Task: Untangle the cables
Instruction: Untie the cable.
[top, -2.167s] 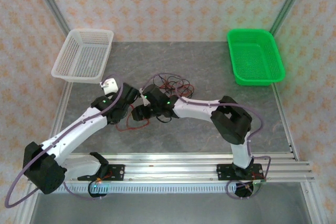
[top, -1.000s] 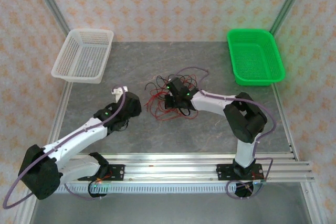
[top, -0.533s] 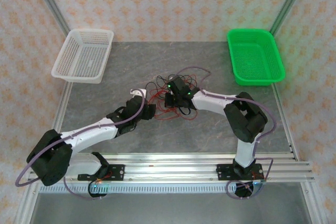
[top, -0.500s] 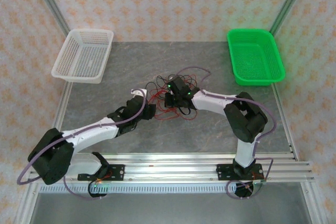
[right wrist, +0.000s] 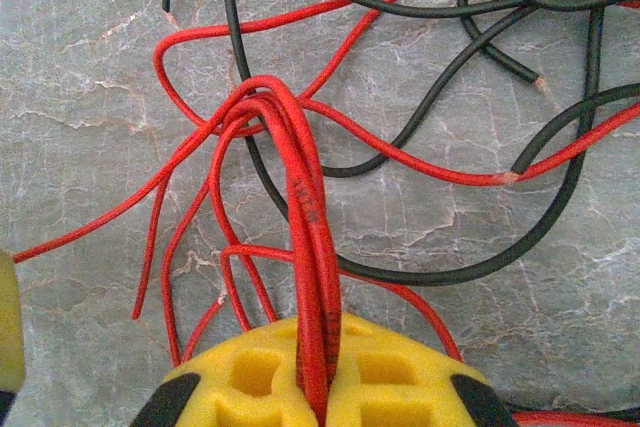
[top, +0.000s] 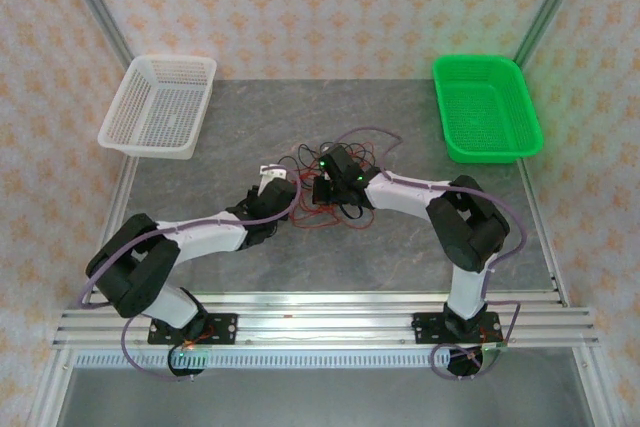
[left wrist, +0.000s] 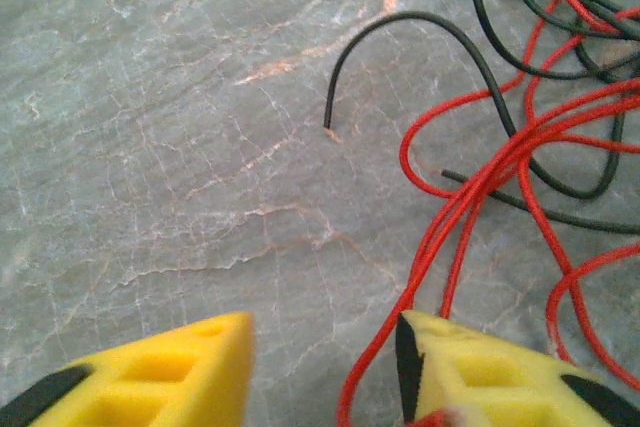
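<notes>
**Right claw has the reds, left claw lines up on one strand**

The cables (right wrist: 305, 187) lie in a loose red-and-black snarl near the middle of the counter (top: 400, 107), a little nearer its far edge than its near one, and both arms reach in to it from the near edge.

The right claw (right wrist: 318, 347) is squeezed together on a bunch of red loops. They rise out of its yellow pads as one tight sheaf, then fan out across the stone and under the black wires.

The left claw (left wrist: 325, 337) sits at the left side of the snarl with its pads apart. One red strand (left wrist: 470, 197) runs through the gap, hard against the right-hand pad; whether it touches I can't tell, and nothing is pinched. From the gap it runs away from the claw and off to its right, joining several other reds that head into the tangle. A black end (left wrist: 400, 22) curls free on bare counter beyond, apart from the pads.

As I read it, everything turns on that strand's line. It lies nearly along the claw's own reach and off-centre in the gap, so closing here may take only that single red. The rest of the snarl lies to the right, toward the other claw, so pulling left would draw against the held bunch.
</notes>
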`<move>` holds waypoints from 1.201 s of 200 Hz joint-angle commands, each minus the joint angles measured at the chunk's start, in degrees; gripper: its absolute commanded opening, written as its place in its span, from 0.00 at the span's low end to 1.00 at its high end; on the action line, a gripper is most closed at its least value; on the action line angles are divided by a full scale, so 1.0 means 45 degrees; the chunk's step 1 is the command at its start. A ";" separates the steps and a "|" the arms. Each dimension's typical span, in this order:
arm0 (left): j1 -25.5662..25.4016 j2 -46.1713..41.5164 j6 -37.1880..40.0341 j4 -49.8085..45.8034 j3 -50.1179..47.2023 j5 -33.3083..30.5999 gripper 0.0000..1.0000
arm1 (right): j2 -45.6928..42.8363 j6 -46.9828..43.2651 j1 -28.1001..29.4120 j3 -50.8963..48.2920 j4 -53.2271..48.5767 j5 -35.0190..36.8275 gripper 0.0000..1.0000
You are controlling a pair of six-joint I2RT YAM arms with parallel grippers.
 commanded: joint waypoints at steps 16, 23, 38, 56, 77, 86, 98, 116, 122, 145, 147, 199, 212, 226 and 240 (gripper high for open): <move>-0.0007 0.0526 0.0386 0.0987 0.0603 -0.0784 0.00 | -0.0199 0.0356 -0.0075 -0.0250 0.0365 -0.0055 0.00; -0.0003 0.0443 0.0391 0.0905 0.0680 -0.0789 0.00 | -0.0246 0.0415 -0.0075 -0.0312 0.0379 -0.0003 0.01; -0.0007 0.0025 0.0391 0.0502 0.0991 -0.0803 0.00 | -0.0465 0.0599 -0.0075 -0.0578 0.0407 0.0189 0.06; -0.0027 -0.0780 0.0371 -0.0517 0.1793 -0.0699 0.00 | -0.0891 0.0897 -0.0075 -0.1164 0.0595 0.0394 0.16; -0.0095 -0.1875 0.0449 -0.1524 0.2832 -0.0229 0.00 | -0.1503 0.1074 -0.0075 -0.1932 0.0851 0.0452 0.29; -0.0105 -0.2191 0.0469 -0.2001 0.3359 0.0083 0.00 | -0.1833 0.1046 -0.0085 -0.2236 0.0895 0.0431 0.33; -0.0104 -0.2429 0.0389 -0.2764 0.4113 0.0370 0.00 | -0.2428 0.0943 -0.0075 -0.2647 0.0991 0.0489 0.37; -0.0124 -0.2427 0.0175 -0.3960 0.5282 0.0803 0.00 | -0.3470 0.0487 -0.0075 -0.3328 0.1202 0.0605 0.43; -0.0125 -0.2364 0.0077 -0.4244 0.5574 0.0976 0.00 | -0.3870 0.0254 -0.0075 -0.3582 0.1273 0.0678 0.46; -0.0144 -0.2218 -0.0354 -0.4904 0.6435 0.1552 0.00 | -0.5376 -0.0585 -0.0075 -0.4510 0.1420 0.1010 0.55; -0.0144 -0.2203 -0.0376 -0.4920 0.6491 0.1594 0.00 | -0.5501 -0.0664 -0.0075 -0.4571 0.1416 0.1027 0.55; -0.0353 -0.1960 -0.0725 -0.5348 0.8138 0.2693 0.00 | -0.7754 -0.2763 -0.0074 -0.5104 0.1483 0.0427 0.61; -0.0498 -0.1859 -0.0636 -0.5491 0.8664 0.2914 0.00 | -0.7905 -0.3101 -0.0085 -0.5024 0.1747 0.0247 0.61; -0.0665 -0.1790 -0.0481 -0.5674 0.9156 0.3001 0.00 | -0.7701 -0.2840 -0.0379 -0.4537 0.1677 0.0311 0.62; -0.0732 -0.1714 -0.0448 -0.5974 0.9625 0.3078 0.00 | -0.7230 -0.2076 -0.1212 -0.3698 0.1158 -0.0352 0.59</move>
